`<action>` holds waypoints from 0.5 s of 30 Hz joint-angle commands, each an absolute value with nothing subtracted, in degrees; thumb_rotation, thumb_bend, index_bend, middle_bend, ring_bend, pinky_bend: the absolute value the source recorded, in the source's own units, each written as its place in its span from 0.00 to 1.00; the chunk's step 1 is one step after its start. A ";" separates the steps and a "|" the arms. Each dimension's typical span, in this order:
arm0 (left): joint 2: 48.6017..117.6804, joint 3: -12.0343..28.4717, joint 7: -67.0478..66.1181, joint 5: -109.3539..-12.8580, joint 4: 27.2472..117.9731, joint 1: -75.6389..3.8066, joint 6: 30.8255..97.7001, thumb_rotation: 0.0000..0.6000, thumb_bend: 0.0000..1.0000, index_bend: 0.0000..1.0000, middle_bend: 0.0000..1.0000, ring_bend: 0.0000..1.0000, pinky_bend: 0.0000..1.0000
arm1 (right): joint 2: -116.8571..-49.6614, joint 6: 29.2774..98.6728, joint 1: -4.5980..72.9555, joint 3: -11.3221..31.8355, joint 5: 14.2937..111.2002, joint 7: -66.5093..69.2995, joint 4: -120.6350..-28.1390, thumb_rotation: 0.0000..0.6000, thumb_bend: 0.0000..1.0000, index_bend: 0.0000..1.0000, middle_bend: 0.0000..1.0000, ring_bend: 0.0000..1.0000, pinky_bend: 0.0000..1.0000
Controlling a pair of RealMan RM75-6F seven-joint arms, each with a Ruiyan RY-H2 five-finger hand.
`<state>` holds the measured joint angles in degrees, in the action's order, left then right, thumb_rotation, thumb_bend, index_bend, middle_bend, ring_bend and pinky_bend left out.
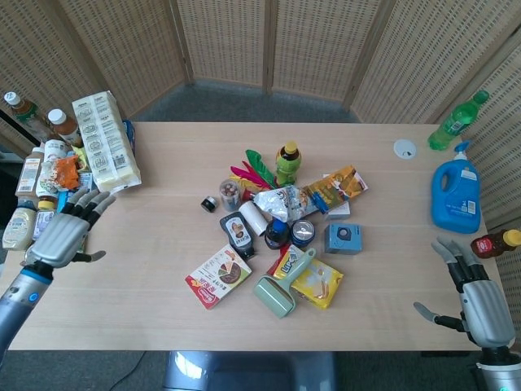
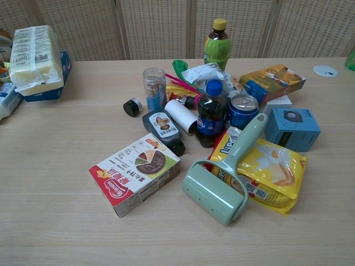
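One long wrapped pack [image 1: 106,142] lies near the left edge of the tabletop [image 1: 163,326]. Its long axis runs away from the robot and leans a little, with the near end swung toward the middle of the tabletop. It is pale yellow and white under clear wrap, printed with rows of small labels, and in the chest view it rests partly on a blue box [image 2: 52,83].

The left hand [image 1: 61,236] hovers just short of the pack's near end. Its fingers [image 1: 85,202] are spread wide apart and point toward the pack, holding nothing; they do not touch the tabletop. Beside this hand, at the edge, sit a pale bottle [image 1: 16,226] and a huddle of jars and packets.

The right hand [image 1: 482,308] is at the near right corner, its fingers [image 1: 453,254] also apart and empty. Near them lies a small brown bottle [image 1: 496,242] on its side, with its yellow cap pointing right. Beyond that lies a blue jug [image 1: 458,198].

In the middle, well apart from both hands, is a pile of goods: a green roller [image 1: 283,287], a red-edged box [image 1: 217,276] and a small black cap [image 1: 209,204] among them.
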<state>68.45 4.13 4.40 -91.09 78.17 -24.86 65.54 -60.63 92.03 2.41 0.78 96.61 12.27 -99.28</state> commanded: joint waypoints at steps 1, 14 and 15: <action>69.78 7.16 -5.64 -86.53 82.29 -32.01 55.79 1.00 0.00 0.00 0.00 0.00 0.00 | -60.57 92.01 2.46 0.88 96.46 12.61 -99.19 1.00 0.00 0.00 0.00 0.00 0.00; 82.93 11.15 -27.77 -66.11 74.96 -43.40 42.82 1.00 0.00 0.00 0.00 0.00 0.00 | -60.73 90.32 3.16 1.29 94.72 13.85 -98.17 1.00 0.00 0.00 0.00 0.00 0.00; 84.22 11.25 -29.05 -64.41 74.02 -44.17 42.48 1.00 0.00 0.00 0.00 0.00 0.00 | -60.72 90.15 3.22 1.32 94.56 14.01 -98.07 1.00 0.00 0.00 0.00 0.00 0.00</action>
<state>80.87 10.37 -25.85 -68.33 76.78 -41.62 44.40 -60.72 90.18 3.19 1.30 94.58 13.99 -98.10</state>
